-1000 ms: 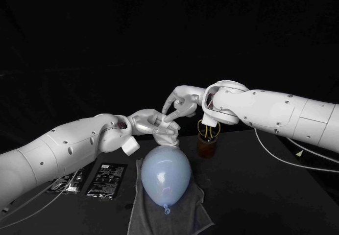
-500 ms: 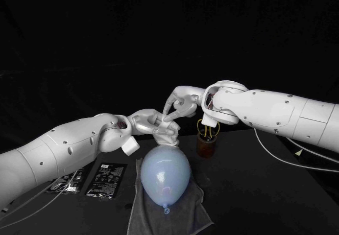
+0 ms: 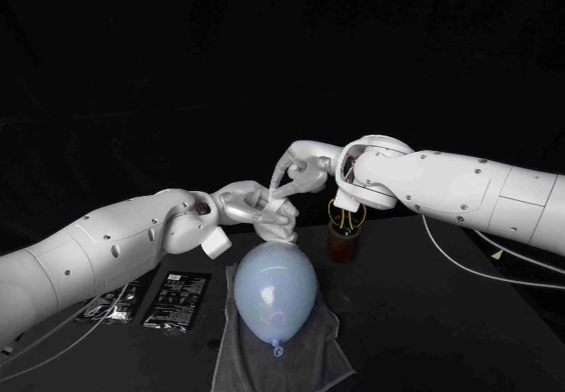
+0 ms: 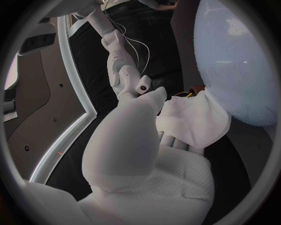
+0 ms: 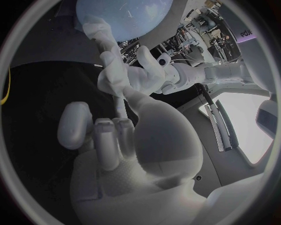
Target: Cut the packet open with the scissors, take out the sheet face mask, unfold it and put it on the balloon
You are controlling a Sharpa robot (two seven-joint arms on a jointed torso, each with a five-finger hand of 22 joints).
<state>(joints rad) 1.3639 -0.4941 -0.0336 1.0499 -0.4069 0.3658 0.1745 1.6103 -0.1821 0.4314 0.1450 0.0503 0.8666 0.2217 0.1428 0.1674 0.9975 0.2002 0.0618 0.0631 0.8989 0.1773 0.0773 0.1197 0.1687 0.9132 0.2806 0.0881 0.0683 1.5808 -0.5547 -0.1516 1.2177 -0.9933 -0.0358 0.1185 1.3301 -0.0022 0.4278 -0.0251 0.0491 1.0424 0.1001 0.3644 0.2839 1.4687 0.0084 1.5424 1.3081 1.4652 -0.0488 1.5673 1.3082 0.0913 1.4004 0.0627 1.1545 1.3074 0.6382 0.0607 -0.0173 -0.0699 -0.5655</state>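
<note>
The right hand (image 5: 140, 154) has its fingers (image 5: 108, 140) curled in, and a thin white strip of the sheet face mask (image 5: 120, 107) comes out from between them, pinched there. The strip runs taut away from the palm to the left hand (image 5: 133, 75), which grips it. Beyond that hand the mask goes on as a thicker, twisted band to the pale blue balloon (image 5: 124, 11), touching its rounded side. The black table (image 5: 41, 79) lies beside both hands.

Black table (image 3: 447, 327), grey towel (image 3: 309, 369), packet (image 3: 176, 300), brown jar (image 3: 344, 245)
</note>
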